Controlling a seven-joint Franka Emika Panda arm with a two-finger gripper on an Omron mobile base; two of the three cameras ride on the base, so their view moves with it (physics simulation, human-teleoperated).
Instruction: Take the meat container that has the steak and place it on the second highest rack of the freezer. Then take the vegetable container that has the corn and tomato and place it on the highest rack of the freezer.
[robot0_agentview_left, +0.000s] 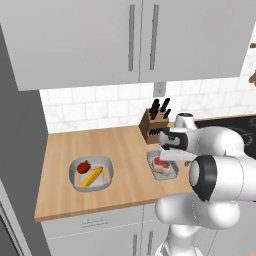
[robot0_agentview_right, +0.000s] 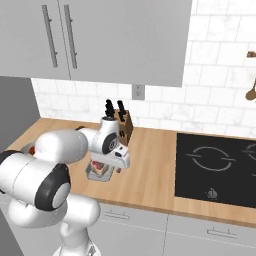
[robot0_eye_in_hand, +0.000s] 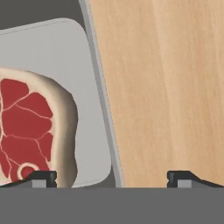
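Observation:
The meat container is a small grey tray on the wooden counter, holding the steak, red with a pale fatty edge. My gripper hovers just above it, jaws wide open and empty. In the hand view the steak lies at the left and the tray's right rim runs between my fingertips, so the gripper straddles that rim. The vegetable container sits further left with the tomato and the corn. The freezer and its racks are out of view.
A knife block stands against the tiled wall just behind the meat container. The black cooktop lies to the right. Grey wall cabinets hang overhead. A tall grey panel bounds the counter's left end.

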